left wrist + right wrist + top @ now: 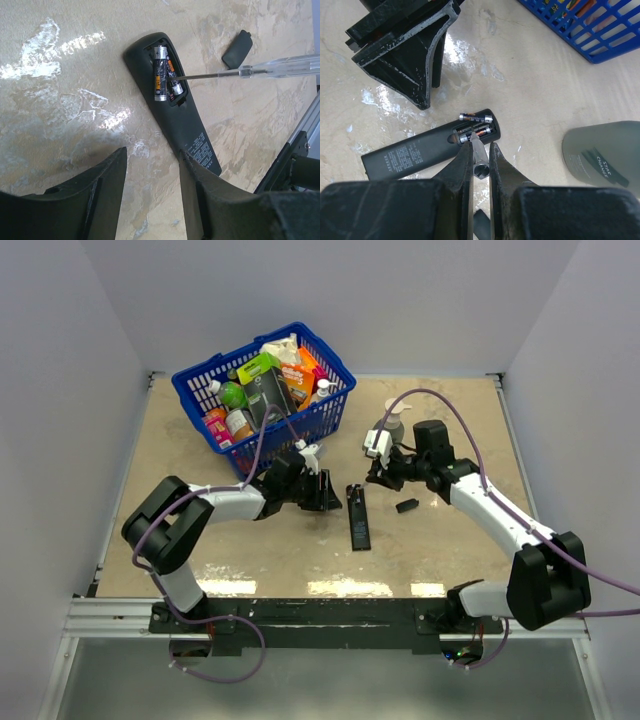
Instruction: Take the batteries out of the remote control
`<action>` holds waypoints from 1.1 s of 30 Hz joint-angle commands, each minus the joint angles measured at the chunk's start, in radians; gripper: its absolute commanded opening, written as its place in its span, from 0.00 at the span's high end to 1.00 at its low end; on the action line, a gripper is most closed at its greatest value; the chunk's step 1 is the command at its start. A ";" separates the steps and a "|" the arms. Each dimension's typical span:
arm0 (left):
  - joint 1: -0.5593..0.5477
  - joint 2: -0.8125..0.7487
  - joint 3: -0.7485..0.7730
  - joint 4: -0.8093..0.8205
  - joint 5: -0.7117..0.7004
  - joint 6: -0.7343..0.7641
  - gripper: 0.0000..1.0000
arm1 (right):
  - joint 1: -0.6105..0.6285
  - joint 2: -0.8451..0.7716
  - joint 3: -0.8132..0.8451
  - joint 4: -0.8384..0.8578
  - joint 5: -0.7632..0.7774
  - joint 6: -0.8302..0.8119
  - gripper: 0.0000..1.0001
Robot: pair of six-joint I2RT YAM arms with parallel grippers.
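The black remote control [358,520] lies on the table between the arms with its slot facing up. In the left wrist view the remote [192,130] holds two batteries [161,75]; one is tipped up toward the slot's edge. In the right wrist view that battery [476,118] rests on the slot's rim and the other [479,133] lies inside. My right gripper [480,150] is shut on a clear-handled screwdriver [280,67], whose tip is in the slot. My left gripper [152,170] is open and empty, with its fingers beside the remote.
The short black cover piece [406,505] lies right of the remote. A blue basket [330,415] full of packages stands at the back. A grey bottle [392,420] stands behind my right gripper [376,476]. My left gripper [327,492] is close to the remote's left side.
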 commanded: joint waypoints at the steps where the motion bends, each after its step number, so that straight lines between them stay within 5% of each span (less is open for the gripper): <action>1: 0.006 0.014 0.000 0.055 0.007 0.004 0.49 | 0.005 -0.017 0.043 0.032 -0.048 0.019 1.00; 15: 0.012 -0.017 0.047 -0.050 -0.101 0.045 0.49 | 0.014 -0.032 0.057 0.029 -0.011 0.037 1.00; 21: 0.009 -0.155 0.021 -0.167 -0.535 0.065 0.49 | 0.023 -0.138 -0.006 0.095 0.009 0.125 1.00; 25: 0.012 -0.251 -0.040 -0.303 -0.796 -0.062 0.49 | 0.037 -0.210 -0.064 0.164 0.022 0.207 1.00; 33: 0.012 -0.339 -0.123 -0.443 -0.963 -0.301 0.56 | 0.075 -0.267 -0.147 0.285 0.119 0.368 1.00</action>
